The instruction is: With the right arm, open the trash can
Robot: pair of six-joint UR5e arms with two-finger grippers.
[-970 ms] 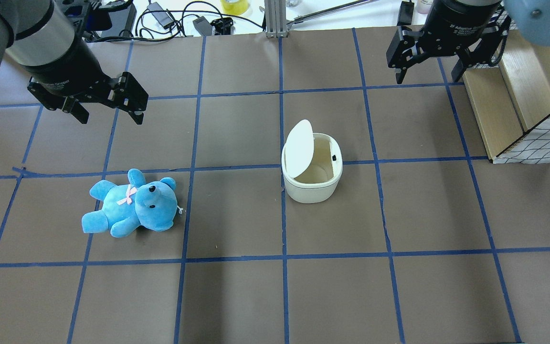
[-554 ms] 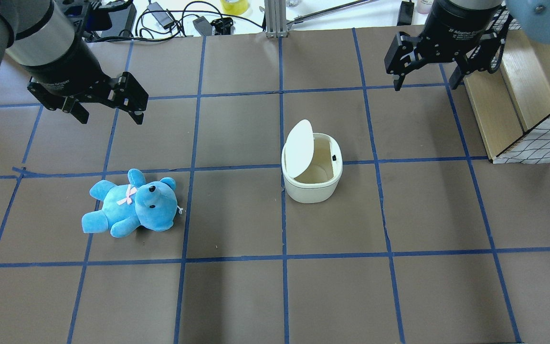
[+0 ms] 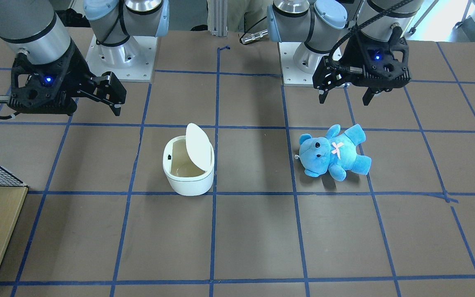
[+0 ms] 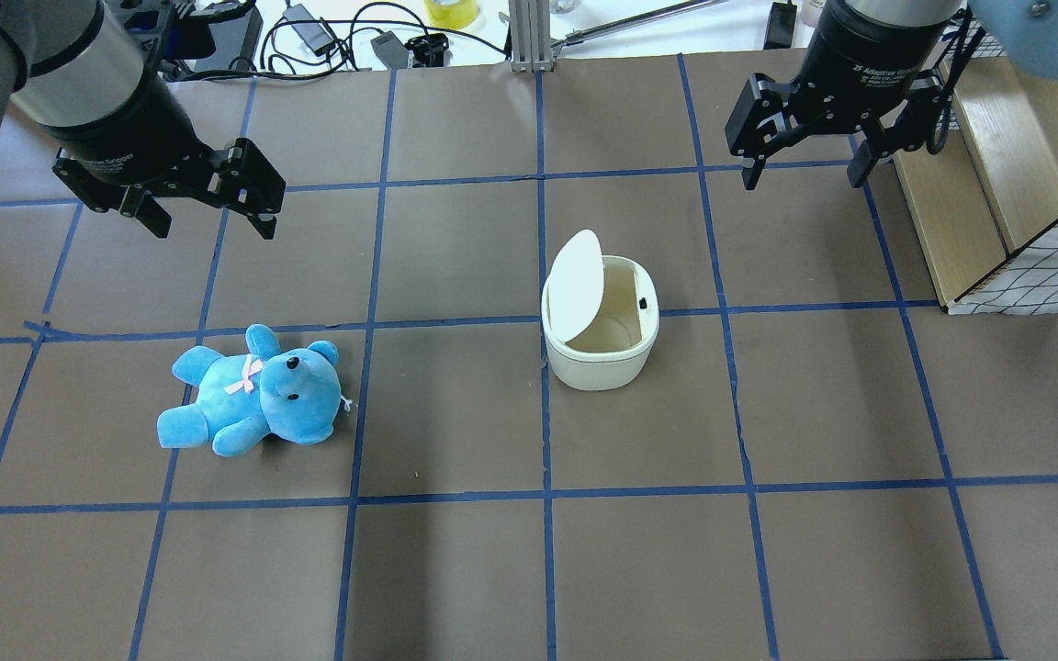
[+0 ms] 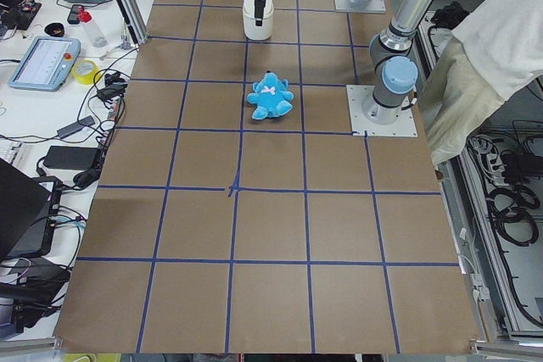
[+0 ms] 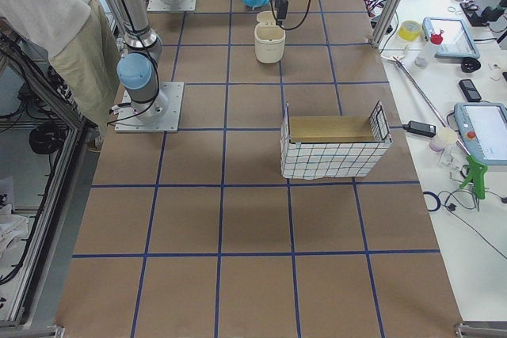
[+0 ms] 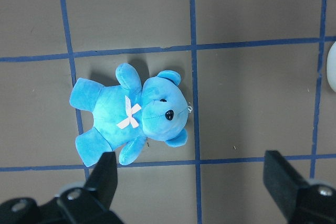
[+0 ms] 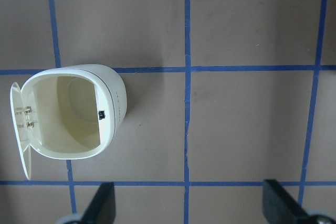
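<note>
The white trash can (image 4: pixel 598 360) stands mid-table with its flat lid (image 4: pixel 577 285) swung up on its left side, so the empty inside shows. It also shows in the front view (image 3: pixel 188 181) and the right wrist view (image 8: pixel 114 109). My right gripper (image 4: pixel 802 174) is open and empty, hovering beyond and to the right of the can, well apart from it; it also shows in the front view (image 3: pixel 111 98). My left gripper (image 4: pixel 214 225) is open and empty above the table, beyond the blue teddy bear (image 4: pixel 253 390).
A wooden box with a wire-grid side (image 4: pixel 997 184) stands at the right edge, close to my right gripper. Cables and gear (image 4: pixel 327 37) lie past the far edge. A person (image 6: pixel 55 13) stands beside the robot base.
My right gripper has moved a little to the left and nearer in the overhead view, staying open. The trash can, its raised lid, the bear and my left arm have not moved.
</note>
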